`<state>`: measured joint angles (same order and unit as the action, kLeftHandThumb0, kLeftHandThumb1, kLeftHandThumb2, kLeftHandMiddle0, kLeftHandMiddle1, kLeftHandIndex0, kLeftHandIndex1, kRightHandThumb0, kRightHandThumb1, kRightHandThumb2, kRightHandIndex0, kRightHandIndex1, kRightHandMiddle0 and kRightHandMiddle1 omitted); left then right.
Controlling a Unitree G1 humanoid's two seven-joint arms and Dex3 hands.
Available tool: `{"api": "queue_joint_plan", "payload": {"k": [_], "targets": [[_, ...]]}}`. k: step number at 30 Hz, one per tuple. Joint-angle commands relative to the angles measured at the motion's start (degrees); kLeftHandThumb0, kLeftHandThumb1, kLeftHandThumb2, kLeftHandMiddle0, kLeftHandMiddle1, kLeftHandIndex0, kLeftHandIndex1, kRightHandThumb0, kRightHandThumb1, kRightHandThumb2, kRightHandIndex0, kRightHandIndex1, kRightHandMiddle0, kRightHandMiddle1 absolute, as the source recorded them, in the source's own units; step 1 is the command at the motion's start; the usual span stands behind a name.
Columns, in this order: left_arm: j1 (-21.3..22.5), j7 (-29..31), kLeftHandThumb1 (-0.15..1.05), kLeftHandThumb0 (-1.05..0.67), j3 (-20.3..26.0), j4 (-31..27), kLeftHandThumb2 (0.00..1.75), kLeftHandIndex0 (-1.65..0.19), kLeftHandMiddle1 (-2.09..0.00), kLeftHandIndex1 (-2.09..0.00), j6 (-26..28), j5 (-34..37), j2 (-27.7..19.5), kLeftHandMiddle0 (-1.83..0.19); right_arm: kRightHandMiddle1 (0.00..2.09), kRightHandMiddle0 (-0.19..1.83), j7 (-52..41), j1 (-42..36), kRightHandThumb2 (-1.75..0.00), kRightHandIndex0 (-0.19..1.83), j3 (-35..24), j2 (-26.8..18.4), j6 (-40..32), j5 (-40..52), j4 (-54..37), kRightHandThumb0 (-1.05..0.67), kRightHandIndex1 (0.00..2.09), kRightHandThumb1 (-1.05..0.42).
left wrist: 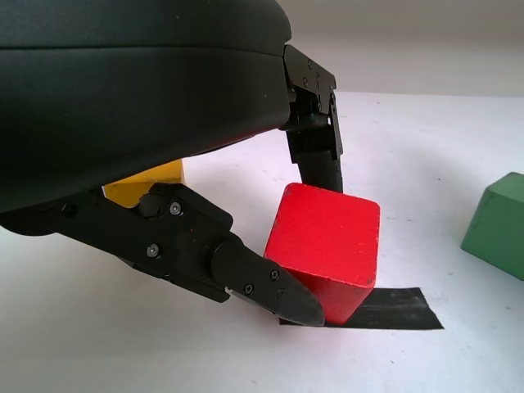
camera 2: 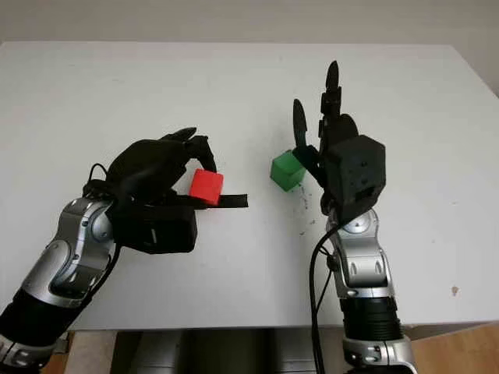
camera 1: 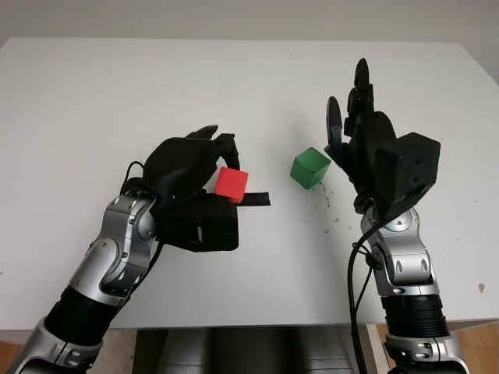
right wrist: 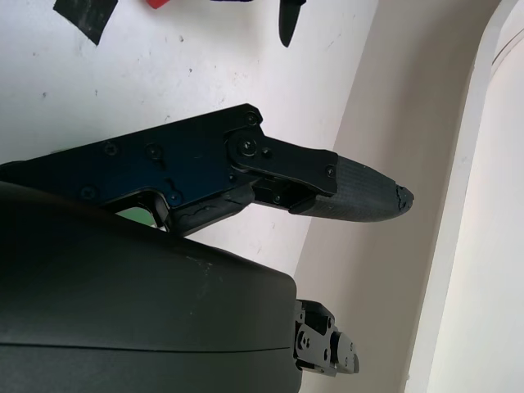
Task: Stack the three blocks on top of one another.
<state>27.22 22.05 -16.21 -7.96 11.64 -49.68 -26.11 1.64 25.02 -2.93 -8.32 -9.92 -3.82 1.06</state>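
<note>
1. Left of centre in the head views, the left hand (camera 1: 204, 167) pinches the red block (camera 1: 231, 184) between its fingers (left wrist: 315, 143).
2. Seen from the left wrist, one finger presses the block's far side and another (left wrist: 246, 278) presses its near lower edge, so the hand is clamped on it.
3. That block sits tilted, its lower edge over a strip of black tape (camera 1: 257, 199) on the white table (camera 1: 93, 93); whether it touches the tape cannot be told.
4. Behind the left hand's shell in the left wrist view, a yellow block (left wrist: 147, 182) shows in part, standing on the table well apart from the red one.
5. Right of centre in the head views, the green block (camera 1: 310, 167) lies on the table, tilted, well apart from the red one.
6. Just right of the green block, the right hand (camera 1: 351, 117) is held about level, open and holding nothing, its fingers pointing toward the frame's top.
7. Whether the right hand touches the green block cannot be told.
</note>
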Motion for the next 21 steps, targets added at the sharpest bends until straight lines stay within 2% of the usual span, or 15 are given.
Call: {"api": "queue_joint_plan", "payload": {"k": [1, 10, 21], "targets": [[0.8, 0.5, 0.98, -0.34, -0.3, -0.7, 0.06, -0.31, -0.05, -1.63, 0.0, 0.7, 0.5, -0.08, 0.01, -0.19, 0.1, -0.2, -0.65, -0.19, -0.1, 0.3, 0.4, 0.1, -0.8, -0.75, 0.03, -1.05], [0.0, -0.7, 1.01, -0.35, -0.4, 0.0, 0.06, -0.24, -0.05, -1.73, -0.6, 2.6, 1.6, -0.08, 0.01, -0.19, 0.5, -0.4, -0.65, -0.18, 0.0, 0.4, -0.3, -0.4, -1.2, -0.75, 0.04, -1.05], [-0.1, -4.3, 1.01, -0.33, -1.1, 2.8, 0.05, -0.23, -0.06, -1.65, -0.9, 2.5, 3.0, -0.10, 0.01, -0.19, 0.4, -0.7, -0.65, -0.19, 0.0, 0.3, -0.6, -0.3, -1.7, -0.75, 0.03, -1.05]]}}
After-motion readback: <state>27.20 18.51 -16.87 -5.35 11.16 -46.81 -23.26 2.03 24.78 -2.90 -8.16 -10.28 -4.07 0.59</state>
